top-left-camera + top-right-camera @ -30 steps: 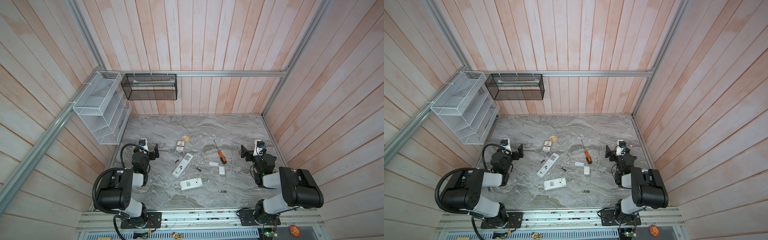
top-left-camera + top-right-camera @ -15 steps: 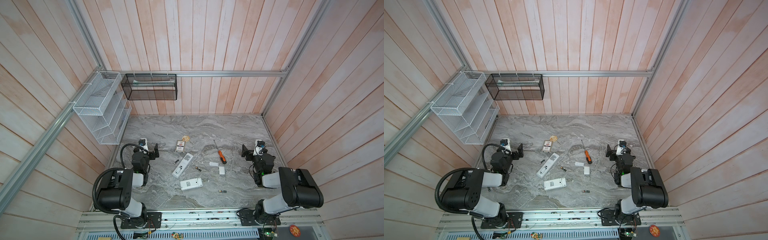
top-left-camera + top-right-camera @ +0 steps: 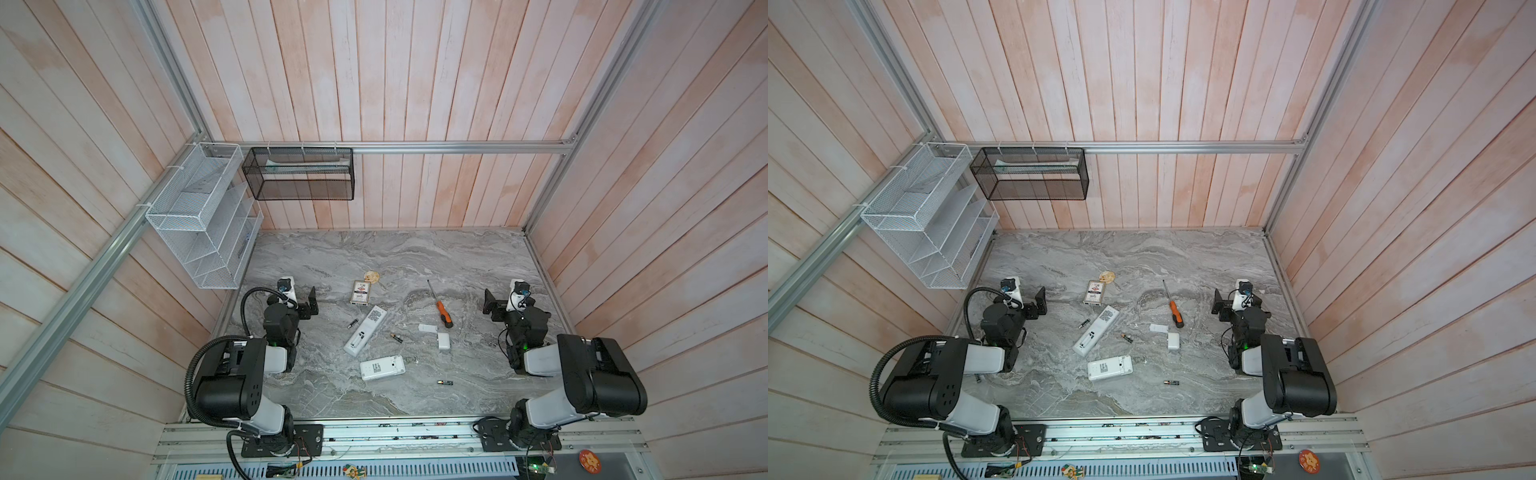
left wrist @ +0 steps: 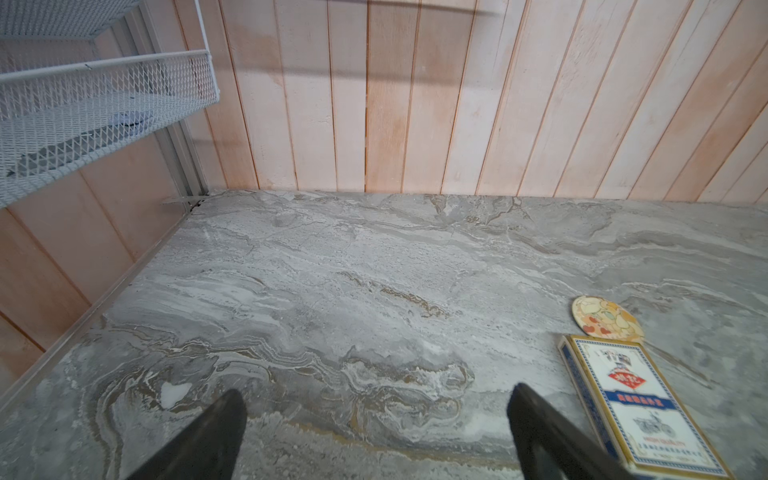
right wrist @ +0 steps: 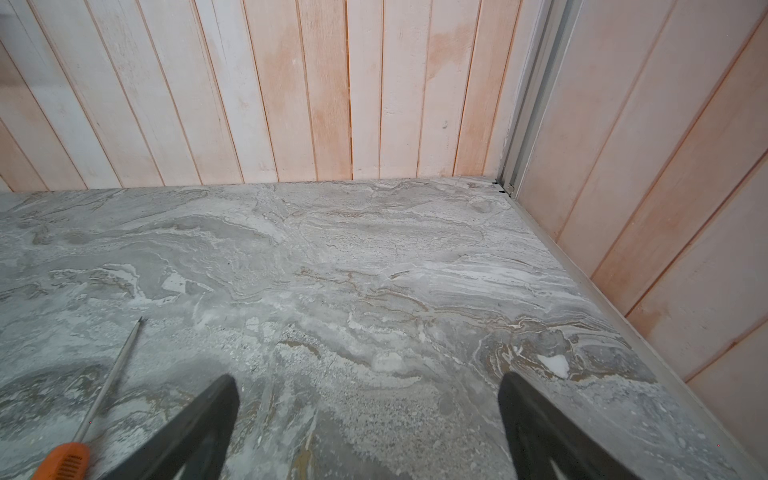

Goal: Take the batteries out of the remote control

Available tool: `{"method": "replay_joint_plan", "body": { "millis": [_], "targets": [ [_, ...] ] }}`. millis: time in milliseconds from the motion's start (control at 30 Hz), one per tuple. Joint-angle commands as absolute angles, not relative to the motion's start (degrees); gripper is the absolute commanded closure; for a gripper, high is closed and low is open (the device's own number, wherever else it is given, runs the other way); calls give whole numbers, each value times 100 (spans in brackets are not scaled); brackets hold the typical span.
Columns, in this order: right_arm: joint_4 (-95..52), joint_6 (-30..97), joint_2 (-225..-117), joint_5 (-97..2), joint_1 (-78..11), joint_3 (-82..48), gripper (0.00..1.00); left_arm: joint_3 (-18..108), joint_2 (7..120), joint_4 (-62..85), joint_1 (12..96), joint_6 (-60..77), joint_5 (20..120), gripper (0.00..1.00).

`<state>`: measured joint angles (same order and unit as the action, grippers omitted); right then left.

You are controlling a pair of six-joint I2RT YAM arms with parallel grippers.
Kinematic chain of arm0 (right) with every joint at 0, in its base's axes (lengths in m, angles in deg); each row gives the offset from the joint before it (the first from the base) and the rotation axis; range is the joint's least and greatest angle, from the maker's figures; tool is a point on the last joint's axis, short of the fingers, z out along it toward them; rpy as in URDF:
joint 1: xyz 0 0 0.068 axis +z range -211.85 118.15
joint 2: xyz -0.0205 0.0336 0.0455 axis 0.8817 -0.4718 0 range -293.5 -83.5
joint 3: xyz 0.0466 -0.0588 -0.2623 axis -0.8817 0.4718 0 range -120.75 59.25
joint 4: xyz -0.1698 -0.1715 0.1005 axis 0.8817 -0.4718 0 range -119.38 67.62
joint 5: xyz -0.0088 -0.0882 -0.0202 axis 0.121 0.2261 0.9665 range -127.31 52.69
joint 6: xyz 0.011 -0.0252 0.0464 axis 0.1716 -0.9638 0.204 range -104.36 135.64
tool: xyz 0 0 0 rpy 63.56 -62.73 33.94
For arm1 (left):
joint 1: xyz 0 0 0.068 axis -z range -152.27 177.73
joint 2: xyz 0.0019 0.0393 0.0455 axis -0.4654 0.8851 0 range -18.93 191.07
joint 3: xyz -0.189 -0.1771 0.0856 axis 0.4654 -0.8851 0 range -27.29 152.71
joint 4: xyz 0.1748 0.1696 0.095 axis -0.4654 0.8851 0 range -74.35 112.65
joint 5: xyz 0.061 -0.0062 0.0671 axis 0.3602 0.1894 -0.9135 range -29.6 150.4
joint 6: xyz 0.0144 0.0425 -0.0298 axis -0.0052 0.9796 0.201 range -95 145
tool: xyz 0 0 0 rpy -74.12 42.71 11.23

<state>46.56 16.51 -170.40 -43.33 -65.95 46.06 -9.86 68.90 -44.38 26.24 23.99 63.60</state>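
Two white remote controls lie mid-table in both top views: a long one (image 3: 365, 330) (image 3: 1096, 330) and a shorter one (image 3: 382, 368) (image 3: 1109, 368) nearer the front. Three batteries lie loose on the marble: one (image 3: 353, 323) left of the long remote, one (image 3: 397, 337) right of it, one (image 3: 444, 382) near the front. My left gripper (image 3: 309, 303) (image 4: 374, 399) stands open and empty at the left, away from the remotes. My right gripper (image 3: 490, 303) (image 5: 368, 386) stands open and empty at the right. No remote or battery shows in either wrist view.
An orange-handled screwdriver (image 3: 440, 309) (image 5: 108, 386) lies left of my right gripper. Two small white covers (image 3: 427, 328) (image 3: 443, 340) lie near it. A card box (image 3: 360, 292) (image 4: 636, 411) and a round coaster (image 3: 371, 275) lie behind the remotes. Wire baskets (image 3: 199, 216) (image 3: 299, 174) hang at the back left.
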Motion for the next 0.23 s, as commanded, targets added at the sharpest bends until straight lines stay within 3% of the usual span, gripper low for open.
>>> {"method": "replay_joint_plan", "body": {
  "millis": [0, 200],
  "targets": [
    [4619, 1632, -17045, -4266, -6565, 4506, 2, -999, 6971, -4658, 2598, 2482, 6399, 0],
    [4624, 1635, -17043, -4266, -6563, 4508, 2, -1014, 6943, -4657, 2598, 2474, 6409, 0]
  ]
}}
